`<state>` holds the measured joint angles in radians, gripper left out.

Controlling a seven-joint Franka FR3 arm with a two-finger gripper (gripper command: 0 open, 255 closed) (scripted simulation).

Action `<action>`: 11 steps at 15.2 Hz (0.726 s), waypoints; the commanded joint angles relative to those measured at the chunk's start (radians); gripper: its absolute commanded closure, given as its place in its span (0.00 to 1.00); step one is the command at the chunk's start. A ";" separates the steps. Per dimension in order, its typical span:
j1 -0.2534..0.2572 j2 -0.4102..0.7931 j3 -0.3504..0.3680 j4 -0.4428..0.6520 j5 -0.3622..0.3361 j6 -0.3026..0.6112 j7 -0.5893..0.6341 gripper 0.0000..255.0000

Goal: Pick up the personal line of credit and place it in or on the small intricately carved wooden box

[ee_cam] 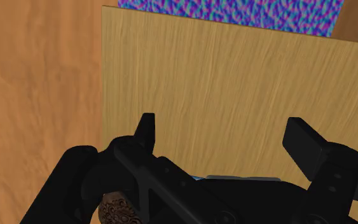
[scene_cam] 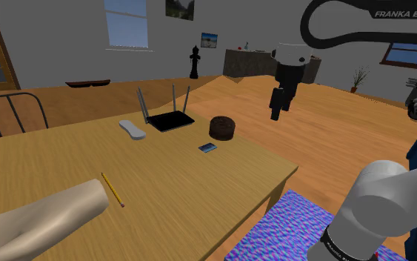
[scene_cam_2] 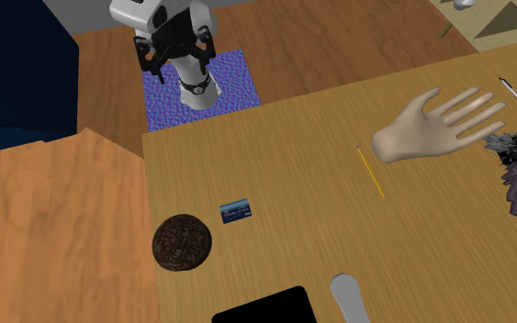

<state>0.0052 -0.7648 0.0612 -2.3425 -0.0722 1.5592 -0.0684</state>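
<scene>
Blue credit card (scene_cam: 207, 147) lies flat on the wooden table (scene_cam: 184, 194), near its edge and just beside the round carved box (scene_cam: 222, 127). Beyond both sits the black router (scene_cam: 171, 120). Farther off, the gripper (scene_cam: 275, 111) hangs high, out past the table edge, fingers spread wide with nothing between them. My worry: the card is thin and flush, so the fingertips may skate over it or jam into the tabletop. A wide descent could also clip the box.
</scene>
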 commanded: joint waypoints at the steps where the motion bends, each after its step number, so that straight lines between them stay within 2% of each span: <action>1: 0.000 0.000 0.000 0.000 0.000 0.000 0.000 0.00; 7: 0.071 0.054 -0.208 -0.111 -0.010 0.261 -0.364 0.00; 11: 0.141 0.157 -0.350 -0.123 0.026 0.416 -0.623 0.00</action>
<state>0.1266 -0.6400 -0.2497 -2.4646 -0.0569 1.9300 -0.6143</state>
